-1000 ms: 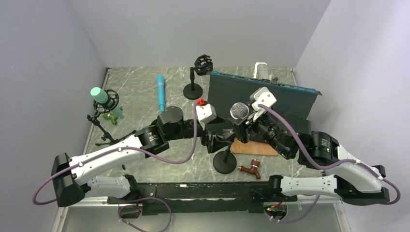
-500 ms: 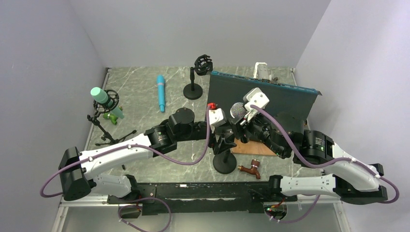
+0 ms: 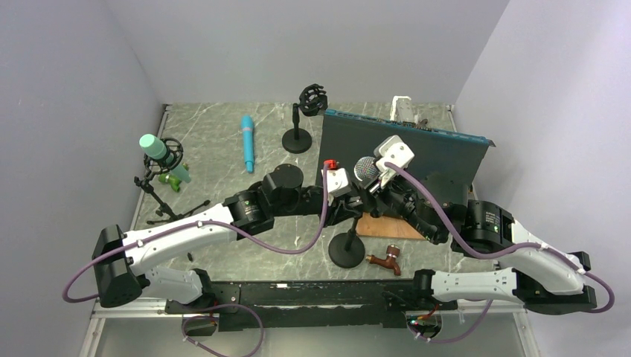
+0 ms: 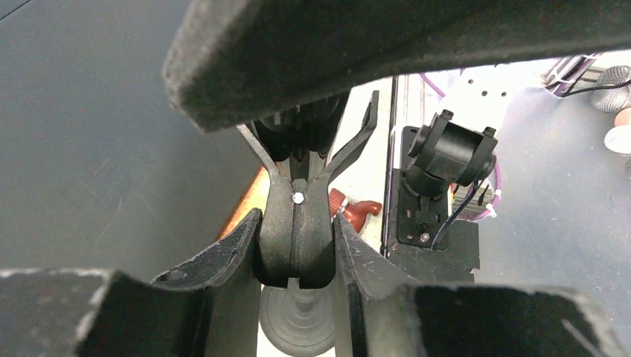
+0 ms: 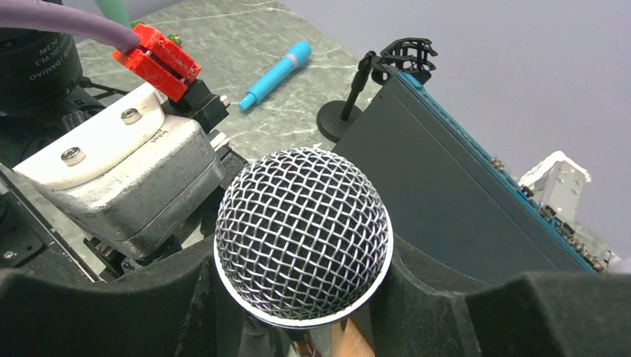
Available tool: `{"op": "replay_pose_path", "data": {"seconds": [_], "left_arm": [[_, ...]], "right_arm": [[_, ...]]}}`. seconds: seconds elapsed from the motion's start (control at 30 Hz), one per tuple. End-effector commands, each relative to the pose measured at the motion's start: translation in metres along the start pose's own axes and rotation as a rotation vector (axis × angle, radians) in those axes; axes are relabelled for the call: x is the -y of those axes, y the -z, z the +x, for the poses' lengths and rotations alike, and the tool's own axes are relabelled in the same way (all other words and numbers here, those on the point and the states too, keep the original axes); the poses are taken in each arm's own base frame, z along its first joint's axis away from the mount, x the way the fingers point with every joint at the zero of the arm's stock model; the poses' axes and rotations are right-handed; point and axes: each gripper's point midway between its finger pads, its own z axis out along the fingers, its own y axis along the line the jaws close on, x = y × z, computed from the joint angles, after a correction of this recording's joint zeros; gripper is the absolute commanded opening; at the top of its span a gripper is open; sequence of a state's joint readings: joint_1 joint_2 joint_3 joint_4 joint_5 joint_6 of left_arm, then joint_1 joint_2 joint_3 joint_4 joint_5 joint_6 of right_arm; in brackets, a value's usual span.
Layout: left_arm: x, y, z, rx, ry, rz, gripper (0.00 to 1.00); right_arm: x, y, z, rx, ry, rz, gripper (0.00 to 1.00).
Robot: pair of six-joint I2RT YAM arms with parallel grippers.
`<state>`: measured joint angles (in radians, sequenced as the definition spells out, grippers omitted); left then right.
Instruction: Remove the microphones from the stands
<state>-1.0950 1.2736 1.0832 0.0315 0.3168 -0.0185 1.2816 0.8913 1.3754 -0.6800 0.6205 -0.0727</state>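
Because the microphone [image 5: 303, 232] has to slide out of a springy clip [image 4: 295, 216], each arm appears to have its own job. The mesh head points up, above the stand [image 3: 347, 254] near the middle of the table [image 3: 216, 134]. The handle runs down between the padded fingers of the right gripper [image 5: 305, 316], which are closed on it just below the head. That hold suits a pull along the handle. Whether the handle has cleared the clip cannot be told from these views.

The left gripper [image 4: 295, 256] is pinched tight on the clip's stem, under the forked prongs. This is probably to keep the light stand from lifting or tipping with the pull.

A dark board [image 3: 409, 141] leans close behind the right arm, so there looks to be little room to swing backward. A wooden block [image 3: 391, 229] and a brown tap [image 3: 385, 259] lie just beside the stand's round base.
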Motion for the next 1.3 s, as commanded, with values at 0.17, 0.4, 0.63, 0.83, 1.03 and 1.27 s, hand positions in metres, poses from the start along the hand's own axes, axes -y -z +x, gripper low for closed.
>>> {"op": "replay_pose_path", "data": {"seconds": [0.17, 0.4, 0.63, 0.83, 1.03, 1.27], "left_arm": [[0.001, 0.008, -0.011, 0.021, -0.014, -0.016, 0.0], [-0.021, 0.026, -0.013, 0.017, -0.045, -0.161, 0.0], [-0.056, 0.065, -0.03, 0.022, -0.051, -0.416, 0.0], [-0.071, 0.092, -0.028, 0.055, -0.03, -0.537, 0.0], [-0.069, 0.094, 0.001, 0.065, 0.074, -0.549, 0.0], [-0.08, 0.109, 0.072, -0.02, 0.212, -0.683, 0.0]], "right_arm": [[0.034, 0.015, -0.033, 0.095, -0.028, 0.121, 0.0], [0.058, 0.037, -0.046, 0.172, -0.088, 0.178, 0.0], [0.066, 0.046, -0.048, 0.218, -0.132, 0.192, 0.0], [0.059, 0.038, -0.044, 0.201, -0.119, 0.185, 0.0], [0.053, 0.033, -0.045, 0.208, -0.12, 0.165, 0.0], [0.048, 0.03, -0.044, 0.213, -0.12, 0.151, 0.0]]}}
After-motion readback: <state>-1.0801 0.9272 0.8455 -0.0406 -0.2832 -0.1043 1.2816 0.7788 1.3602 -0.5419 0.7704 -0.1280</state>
